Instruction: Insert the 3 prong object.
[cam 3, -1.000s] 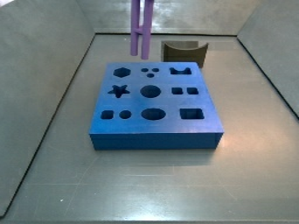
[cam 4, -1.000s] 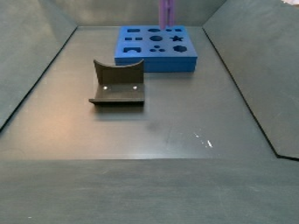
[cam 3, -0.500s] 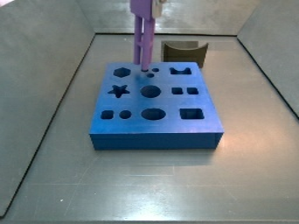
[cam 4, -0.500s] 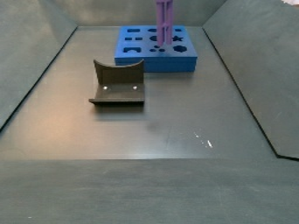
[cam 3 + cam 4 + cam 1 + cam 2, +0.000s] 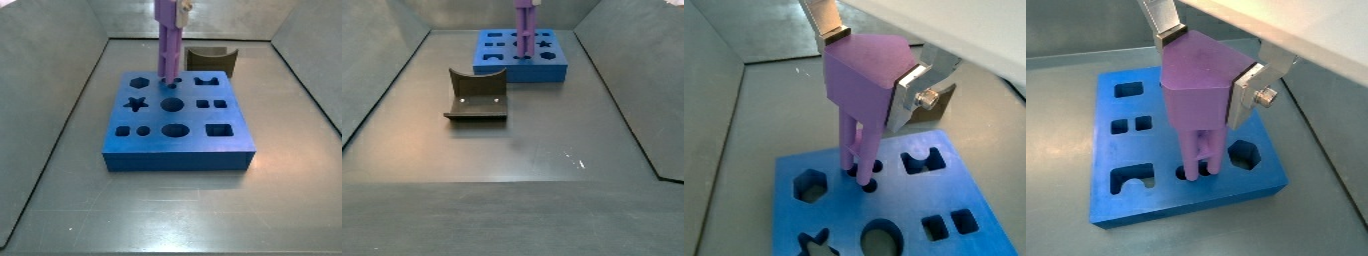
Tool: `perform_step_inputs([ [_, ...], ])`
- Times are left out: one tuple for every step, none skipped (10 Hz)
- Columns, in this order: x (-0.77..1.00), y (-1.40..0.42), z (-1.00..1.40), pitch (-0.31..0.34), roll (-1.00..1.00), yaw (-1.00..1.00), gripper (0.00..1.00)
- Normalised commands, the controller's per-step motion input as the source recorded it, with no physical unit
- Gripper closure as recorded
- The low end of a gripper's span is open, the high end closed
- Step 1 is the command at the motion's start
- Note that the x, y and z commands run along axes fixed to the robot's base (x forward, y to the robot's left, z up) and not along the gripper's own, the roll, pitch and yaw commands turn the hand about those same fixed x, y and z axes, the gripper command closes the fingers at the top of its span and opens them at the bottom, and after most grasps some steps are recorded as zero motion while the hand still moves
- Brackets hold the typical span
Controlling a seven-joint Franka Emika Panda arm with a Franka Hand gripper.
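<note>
Your hand (image 5: 871,75) grips the tall light-purple plastic three-prong piece (image 5: 1201,100) upright, upper centre in a side view. Prong tips are just above the blue block's (image 5: 179,135) small round holes; seating remains.

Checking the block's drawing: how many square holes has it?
4: a larger one at the blue block's corner, two small side by side next to it, a small rounded one at the other end of the larger one's row. The gripper above, holding the 3 prong object, may hide more.
</note>
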Motion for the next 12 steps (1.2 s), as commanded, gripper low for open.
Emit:
perform_step_inputs([
  [0.15,-0.10,-0.35,-0.163,0.00,0.00,1.00],
  [0.14,-0.06,-0.35,-0.126,0.00,-0.11,1.00],
  [0.18,0.00,-0.41,-0.123,0.00,-0.26,1.00],
  [0.09,0.00,-0.44,-0.137,0.00,-0.33,1.00],
  [0.04,0.00,-0.44,-0.166,0.00,-0.31,1.00],
  [0.00,0.00,-0.37,-0.191,0.00,-0.19,1.00],
  [0.00,0.00,-0.31,-0.177,0.00,-0.09,1.00],
  [-0.05,0.00,-0.22,-0.189,0.00,0.00,1.00],
  [-0.04,0.00,-0.10,-0.140,0.00,0.00,1.00],
  [0.00,0.00,-0.09,-0.049,0.00,0.00,1.00],
  [0.00,0.00,-0.04,-0.001,0.00,-0.01,1.00],
  [0.00,0.00,0.00,0.000,0.00,0.00,1.00],
])
